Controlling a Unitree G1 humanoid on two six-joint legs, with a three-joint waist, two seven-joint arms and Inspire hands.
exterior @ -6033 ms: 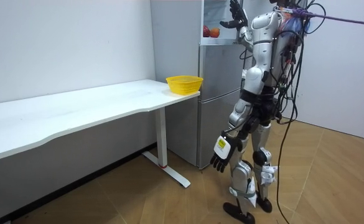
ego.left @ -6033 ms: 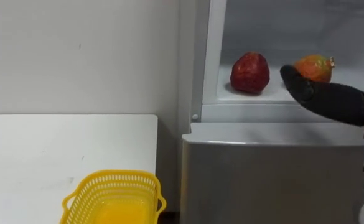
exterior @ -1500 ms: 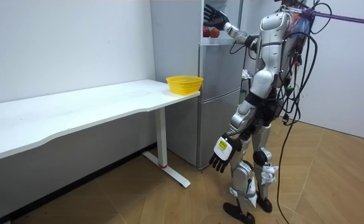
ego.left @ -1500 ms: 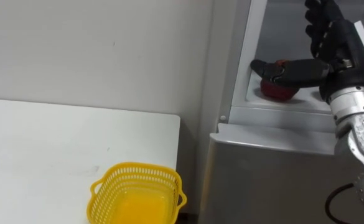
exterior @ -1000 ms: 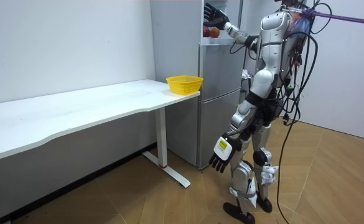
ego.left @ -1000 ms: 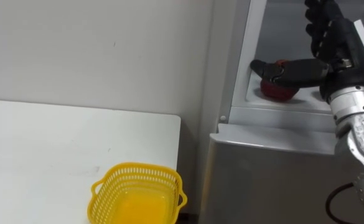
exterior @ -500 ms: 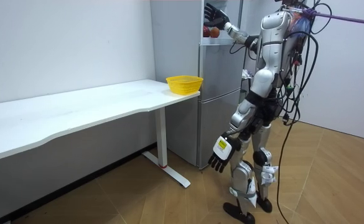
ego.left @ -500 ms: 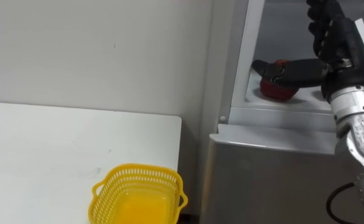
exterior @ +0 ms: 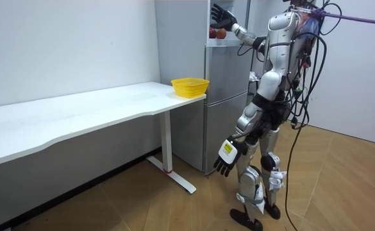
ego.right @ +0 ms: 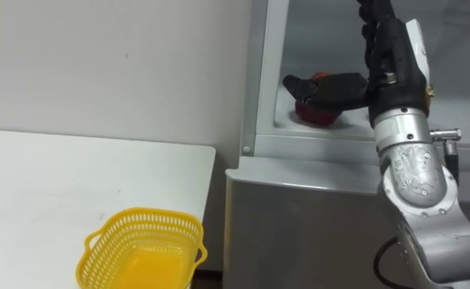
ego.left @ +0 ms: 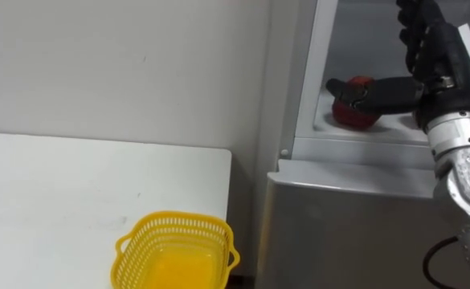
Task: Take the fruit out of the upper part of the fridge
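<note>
One roundish red fruit (ego.left: 353, 117) sits behind right hand (ego.left: 439, 58).

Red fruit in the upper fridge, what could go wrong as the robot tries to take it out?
1. The right hand is open: only its thumb lies across the red round fruit, with the fingers raised. The fruit may roll along the white fridge shelf or off its lip.
2. The yellow plastic basket sits at the corner of the white table, lower and to the left. With a loose hold, the fruit might fall short of it.
</note>
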